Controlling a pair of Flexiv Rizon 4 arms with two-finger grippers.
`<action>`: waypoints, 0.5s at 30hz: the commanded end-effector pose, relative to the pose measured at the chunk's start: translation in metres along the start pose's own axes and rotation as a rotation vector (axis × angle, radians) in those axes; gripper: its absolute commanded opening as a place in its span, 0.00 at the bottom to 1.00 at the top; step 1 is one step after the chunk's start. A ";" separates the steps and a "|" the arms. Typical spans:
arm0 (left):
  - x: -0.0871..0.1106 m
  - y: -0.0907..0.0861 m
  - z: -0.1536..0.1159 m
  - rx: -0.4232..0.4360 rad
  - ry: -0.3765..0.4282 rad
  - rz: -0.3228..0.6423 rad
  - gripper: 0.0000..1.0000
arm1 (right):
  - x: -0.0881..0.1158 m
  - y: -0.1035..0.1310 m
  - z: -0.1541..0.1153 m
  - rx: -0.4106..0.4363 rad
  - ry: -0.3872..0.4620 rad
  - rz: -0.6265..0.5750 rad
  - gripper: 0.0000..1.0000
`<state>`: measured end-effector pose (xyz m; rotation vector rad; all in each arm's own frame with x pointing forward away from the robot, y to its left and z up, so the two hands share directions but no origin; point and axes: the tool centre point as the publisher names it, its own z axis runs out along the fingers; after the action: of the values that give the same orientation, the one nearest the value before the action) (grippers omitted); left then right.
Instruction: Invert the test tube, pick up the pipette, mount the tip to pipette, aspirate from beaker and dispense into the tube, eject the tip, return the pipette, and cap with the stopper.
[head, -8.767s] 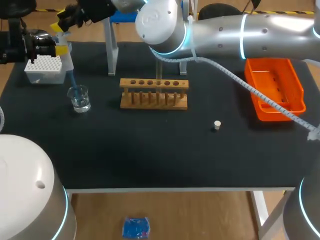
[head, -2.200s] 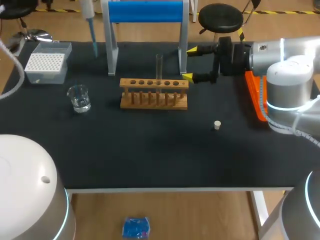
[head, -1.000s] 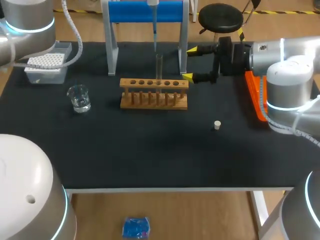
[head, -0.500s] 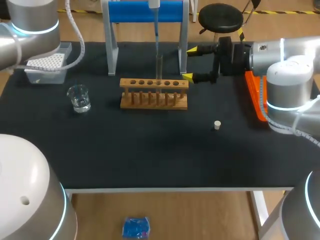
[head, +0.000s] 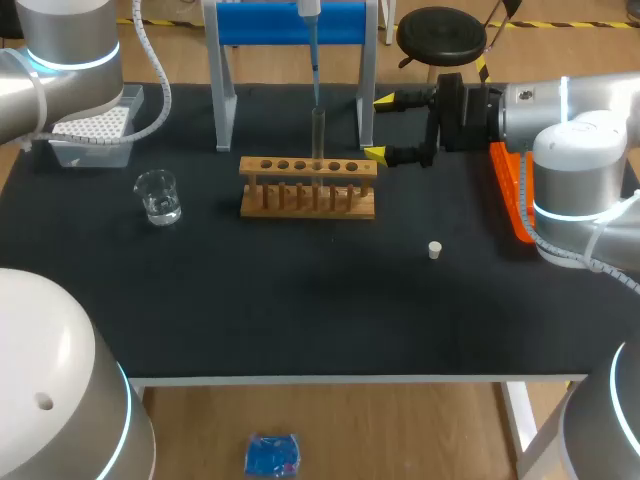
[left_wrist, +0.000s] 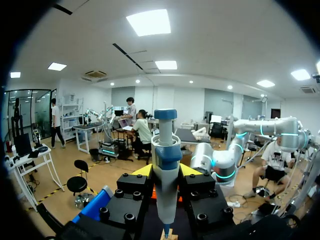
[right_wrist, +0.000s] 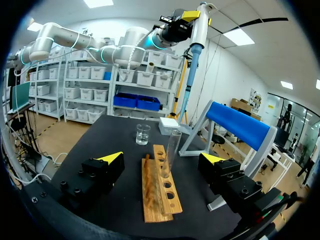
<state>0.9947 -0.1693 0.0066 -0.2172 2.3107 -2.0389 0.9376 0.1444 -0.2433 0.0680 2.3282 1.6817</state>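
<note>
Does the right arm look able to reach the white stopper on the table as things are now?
Probably yes. The right gripper is open and empty, and the stopper stands alone on the bare table, with nothing between them.

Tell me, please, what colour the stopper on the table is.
Off-white; the stopper shows best in the head view.

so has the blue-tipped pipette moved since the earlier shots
Yes. The blue-tipped pipette has gone right, from beside the white tip box to above the clear glass test tube in the wooden rack.
</note>
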 end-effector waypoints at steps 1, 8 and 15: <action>-0.001 0.000 0.000 -0.001 0.004 0.001 0.00 | 0.000 -0.001 0.000 -0.001 -0.002 -0.001 1.00; -0.001 0.000 0.000 -0.001 0.004 0.001 0.00 | 0.000 -0.001 0.000 -0.001 -0.002 -0.001 1.00; -0.002 0.002 0.001 0.005 0.009 0.003 0.00 | 0.000 -0.001 0.000 -0.001 -0.002 -0.001 1.00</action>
<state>0.9946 -0.1695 0.0065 -0.2159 2.3090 -2.0425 0.9376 0.1444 -0.2433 0.0680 2.3282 1.6817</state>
